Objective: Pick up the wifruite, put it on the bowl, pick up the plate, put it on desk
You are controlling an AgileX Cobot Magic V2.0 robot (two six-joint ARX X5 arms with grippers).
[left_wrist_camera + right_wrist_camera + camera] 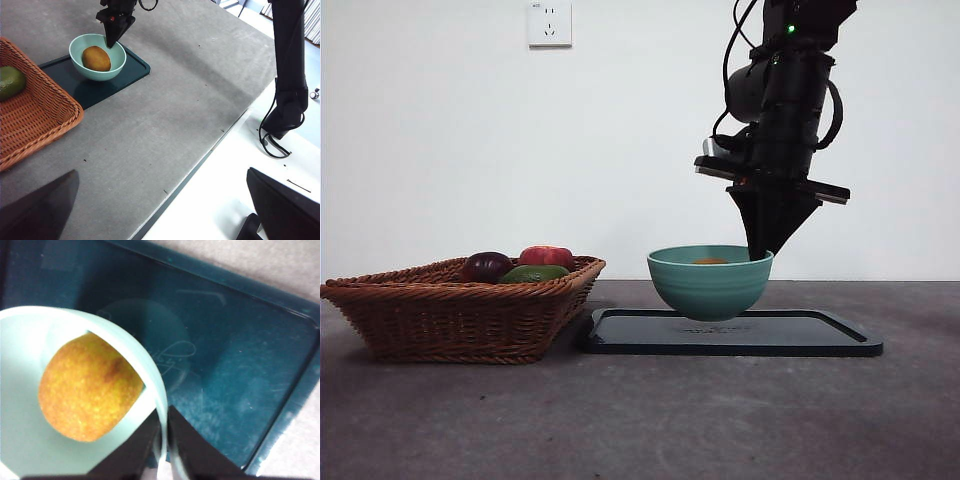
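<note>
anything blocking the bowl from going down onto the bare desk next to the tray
Nothing visible does. The right gripper pinches the bowl rim above the dark tray, and the desk before the tray lies bare; the basket stands aside.

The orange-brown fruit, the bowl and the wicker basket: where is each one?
wifruite (96, 58), left wrist view, middle of its skin.
bowl (710, 285), front view, ridged outer wall.
wicker basket (450, 322), front view, woven front wall.

No text, label or number is legible anywhere.
</note>
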